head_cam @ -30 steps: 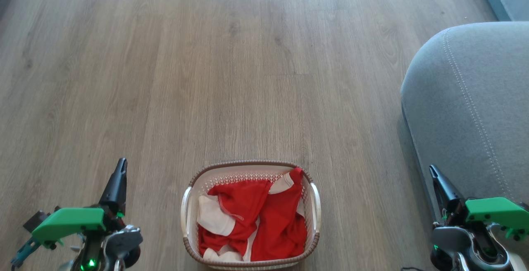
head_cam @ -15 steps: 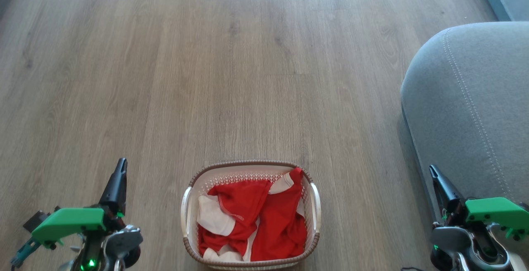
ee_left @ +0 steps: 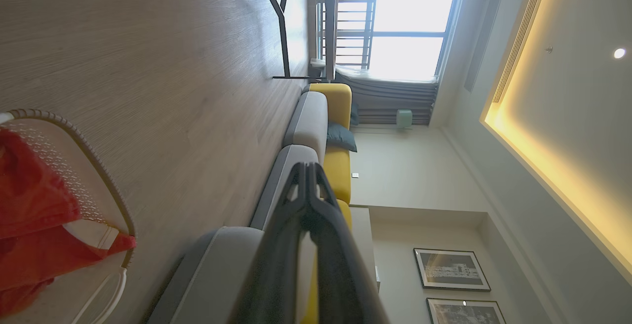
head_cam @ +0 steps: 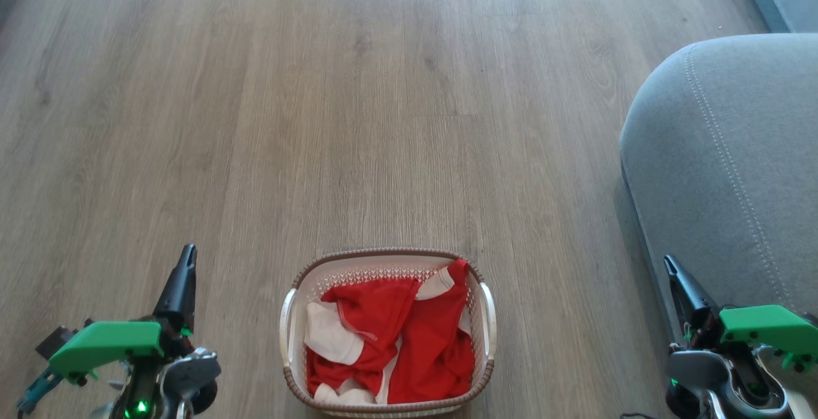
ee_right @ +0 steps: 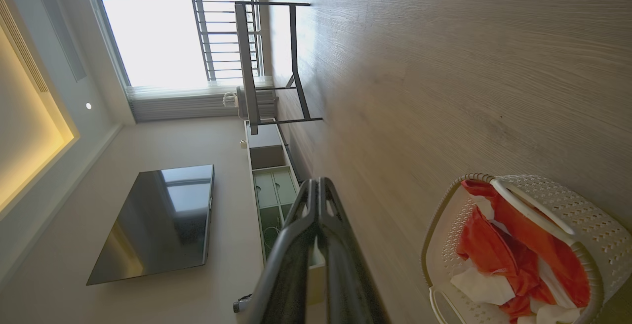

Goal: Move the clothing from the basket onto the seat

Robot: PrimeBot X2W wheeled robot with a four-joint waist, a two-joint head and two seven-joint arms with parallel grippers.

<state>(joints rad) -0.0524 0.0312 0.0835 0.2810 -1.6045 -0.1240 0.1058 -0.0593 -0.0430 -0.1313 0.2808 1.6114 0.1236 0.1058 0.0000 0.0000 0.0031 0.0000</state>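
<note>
got the red and white clothing (head_cam: 396, 336) heaped in the basket (head_cam: 383, 256), bottom centre of the head view, parked on the wood floor (head_cam: 319, 119). grey seat (head_cam: 735, 170) off at the right edge, apart from the basket. left end effector (head_cam: 186, 259) lower left, right end effector (head_cam: 671, 267) lower right, both pinched closed, gripping nothing.

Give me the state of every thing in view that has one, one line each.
clothing: crumpled in a heap inside the basket, one red corner draped on the far rim.
basket: upright on the floor, loaded.
seat: no clothing on the part in view.
left gripper: shut, holding nothing, left of the basket.
right gripper: shut, holding nothing, beside the seat.
</note>
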